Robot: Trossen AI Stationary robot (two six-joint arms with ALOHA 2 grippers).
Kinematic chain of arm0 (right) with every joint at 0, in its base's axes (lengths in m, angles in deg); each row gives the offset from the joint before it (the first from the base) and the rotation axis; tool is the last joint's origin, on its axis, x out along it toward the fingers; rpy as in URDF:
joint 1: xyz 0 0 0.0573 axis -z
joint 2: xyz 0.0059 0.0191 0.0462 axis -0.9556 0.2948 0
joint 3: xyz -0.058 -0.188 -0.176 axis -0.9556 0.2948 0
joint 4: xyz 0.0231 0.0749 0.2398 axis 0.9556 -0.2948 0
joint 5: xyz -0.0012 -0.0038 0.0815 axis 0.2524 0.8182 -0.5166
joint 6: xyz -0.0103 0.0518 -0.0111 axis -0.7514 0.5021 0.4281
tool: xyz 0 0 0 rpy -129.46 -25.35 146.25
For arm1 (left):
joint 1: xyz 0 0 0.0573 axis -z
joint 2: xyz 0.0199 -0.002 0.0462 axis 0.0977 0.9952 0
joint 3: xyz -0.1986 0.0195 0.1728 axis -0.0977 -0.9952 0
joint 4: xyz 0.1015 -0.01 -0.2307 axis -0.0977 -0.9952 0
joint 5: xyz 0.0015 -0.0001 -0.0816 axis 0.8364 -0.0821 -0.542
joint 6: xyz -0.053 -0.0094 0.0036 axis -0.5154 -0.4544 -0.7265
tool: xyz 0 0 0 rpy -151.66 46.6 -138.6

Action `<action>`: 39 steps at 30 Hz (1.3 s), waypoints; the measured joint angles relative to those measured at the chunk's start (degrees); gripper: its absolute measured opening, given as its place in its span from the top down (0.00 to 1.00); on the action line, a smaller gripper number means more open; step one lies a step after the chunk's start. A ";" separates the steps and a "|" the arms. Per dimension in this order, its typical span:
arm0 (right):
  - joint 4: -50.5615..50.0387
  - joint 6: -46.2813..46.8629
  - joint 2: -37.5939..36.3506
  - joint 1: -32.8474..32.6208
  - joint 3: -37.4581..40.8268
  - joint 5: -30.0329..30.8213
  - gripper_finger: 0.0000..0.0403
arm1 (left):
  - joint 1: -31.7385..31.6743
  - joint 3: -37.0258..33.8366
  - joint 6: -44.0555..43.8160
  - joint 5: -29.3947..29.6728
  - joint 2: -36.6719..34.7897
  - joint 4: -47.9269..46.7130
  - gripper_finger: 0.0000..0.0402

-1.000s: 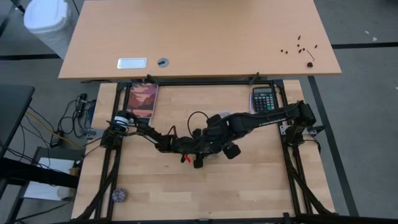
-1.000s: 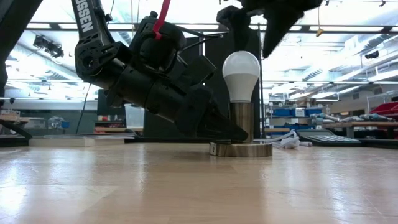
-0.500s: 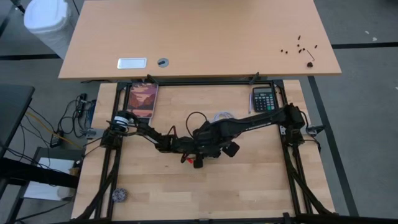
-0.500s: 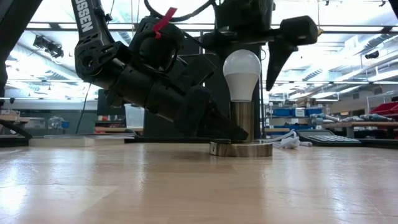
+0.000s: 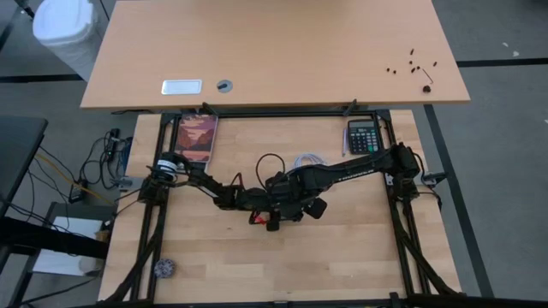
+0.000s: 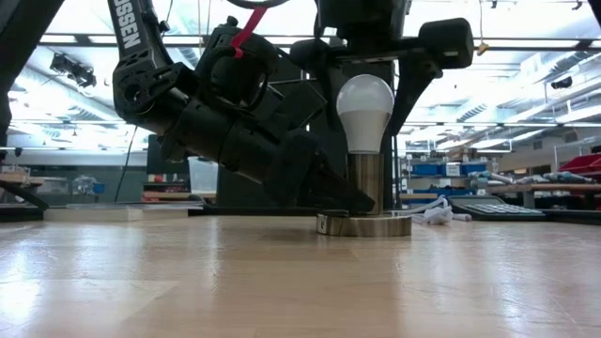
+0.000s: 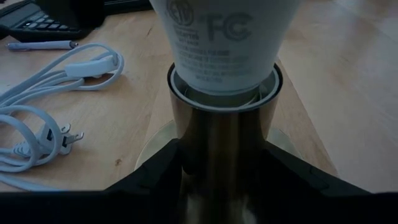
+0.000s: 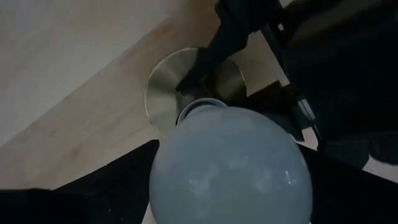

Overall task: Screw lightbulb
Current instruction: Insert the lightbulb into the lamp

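The bulb (image 6: 364,111) stands upright in the brass socket (image 6: 364,201) near the middle of the tabletop (image 6: 282,282), its neck down inside the socket's collar.

What could go wrong, as a judgement:
- If the right gripper closes off-centre on the round glass, the bulb may be pushed sideways and tilt in the thread, or cross-thread when turned.
- The socket has a light disc base; if the left gripper's hold slips, the whole socket could spin with the bulb, so that nothing tightens, or it could tip.
- The 2 arms are crowded together here; a turn of the right wrist might knock the left arm, or drag the white cord (image 7: 43,106) lying just beside the base.
- Too hard a squeeze on the glass is a risk as well.

The left gripper (image 7: 221,168) comes in low from the side, its 2 fingers (image 7: 155,171) partly spread and set on either side of the socket's stem, pinching it just above the base; in its wrist view the stem fills the gap between them.

The right gripper (image 8: 227,180) hangs over the bulb from above, spread wide, with 1 dark finger (image 6: 409,89) showing on each side of the dome. It brackets the bulb; whether the pads touch the glass I cannot tell, and it does not look clamped
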 joint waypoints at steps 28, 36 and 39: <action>6.45 -0.17 -0.22 0.09 4.98 -1.20 0.34 | 0.02 -0.04 -0.26 0.02 0.00 -0.20 0.52; 6.60 5.25 -0.20 0.31 4.98 -2.11 0.34 | 0.02 -0.02 -0.26 -0.07 0.00 -0.25 0.52; 7.26 8.44 -0.18 0.49 4.98 -3.43 0.32 | 0.02 -0.02 -0.44 -0.07 0.00 -0.27 0.52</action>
